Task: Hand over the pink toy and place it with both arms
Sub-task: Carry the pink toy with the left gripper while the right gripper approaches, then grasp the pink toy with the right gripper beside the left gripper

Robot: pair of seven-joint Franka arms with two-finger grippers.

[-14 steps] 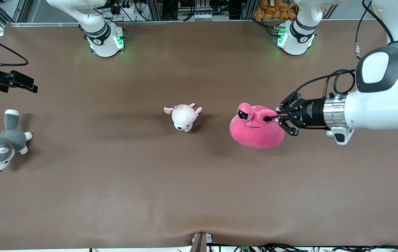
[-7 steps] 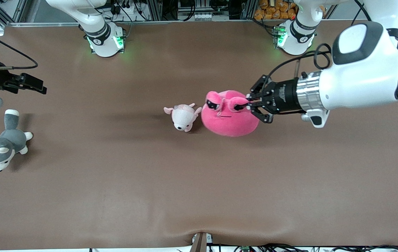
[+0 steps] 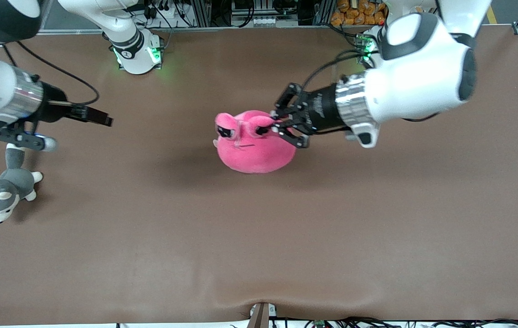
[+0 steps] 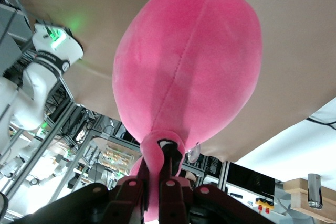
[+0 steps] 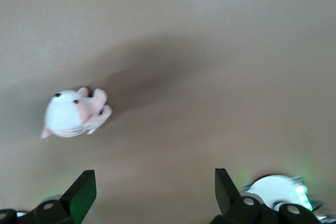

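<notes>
The pink toy (image 3: pixel 252 146), a hot-pink round plush with two eye bumps, hangs from my left gripper (image 3: pixel 273 127), which is shut on one eye bump. It is held over the middle of the table and casts a shadow there. In the left wrist view the pink toy (image 4: pixel 189 61) fills the frame, and my left gripper (image 4: pixel 156 182) pinches a fold of it. My right gripper (image 3: pixel 104 120) is open and empty in the air toward the right arm's end, apart from the toy. In the right wrist view my right gripper (image 5: pixel 155 190) has its fingers wide apart.
A small pale pink-and-white plush (image 5: pixel 73 114) lies on the table under the held toy, almost hidden in the front view. A grey-and-white husky plush (image 3: pixel 1 191) lies at the right arm's end. The brown table (image 3: pixel 259 237) has an edge fixture (image 3: pixel 259 314) nearest the camera.
My left gripper has carried the pink toy toward the right arm's end, until it covers the small plush. My right arm has swung in toward the middle.
</notes>
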